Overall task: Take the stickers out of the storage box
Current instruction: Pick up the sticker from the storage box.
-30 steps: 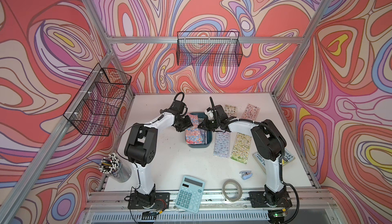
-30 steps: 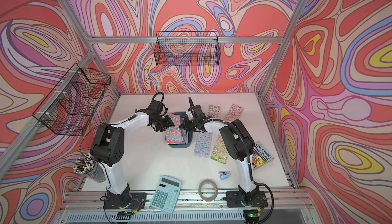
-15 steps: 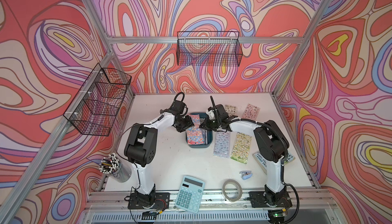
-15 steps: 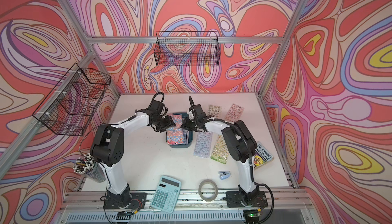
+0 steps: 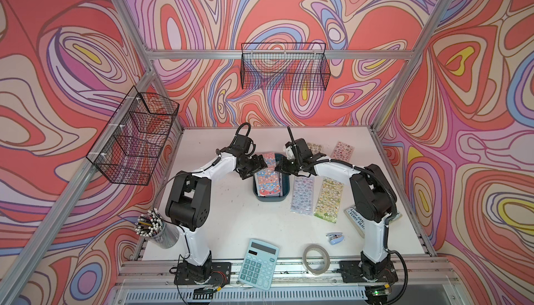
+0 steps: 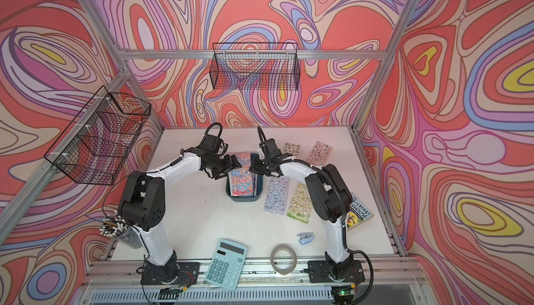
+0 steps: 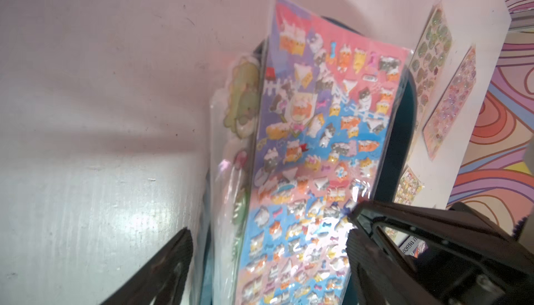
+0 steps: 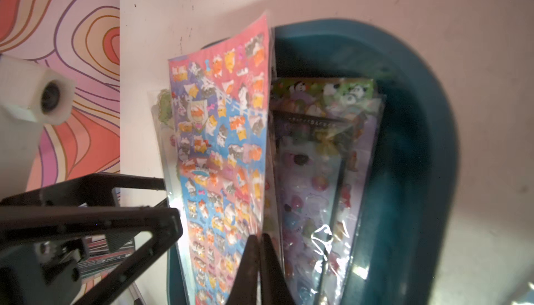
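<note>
The teal storage box (image 5: 271, 200) (image 6: 245, 198) sits mid-table between both arms. Several stickers lie stacked inside it (image 8: 323, 156). The top pink-and-blue cat sheet (image 5: 267, 173) (image 6: 242, 177) (image 7: 323, 133) (image 8: 222, 133) stands tilted up out of the box. My right gripper (image 5: 279, 166) (image 6: 253, 169) (image 8: 261, 245) is shut on that sheet's edge. My left gripper (image 5: 255, 169) (image 6: 228, 169) (image 7: 268, 256) is open at the box's left side, its fingers (image 7: 173, 260) straddling the sheets' middle without pinching them. More sticker sheets lie flat on the table to the right of the box (image 5: 302, 195) (image 5: 328, 199) (image 5: 342, 150).
A paperback book (image 5: 357, 220) lies under the right arm's elbow. Along the front edge are a calculator (image 5: 258, 263), a tape roll (image 5: 315, 258) and a small stapler (image 5: 335, 237). A pen cup (image 5: 153, 228) stands front left. Wire baskets (image 5: 284, 69) (image 5: 135, 136) hang on the walls.
My left gripper's jaws have spread wide apart and let go of the sheets. The right gripper stays shut on the cat sheet. Both arms have barely moved.
</note>
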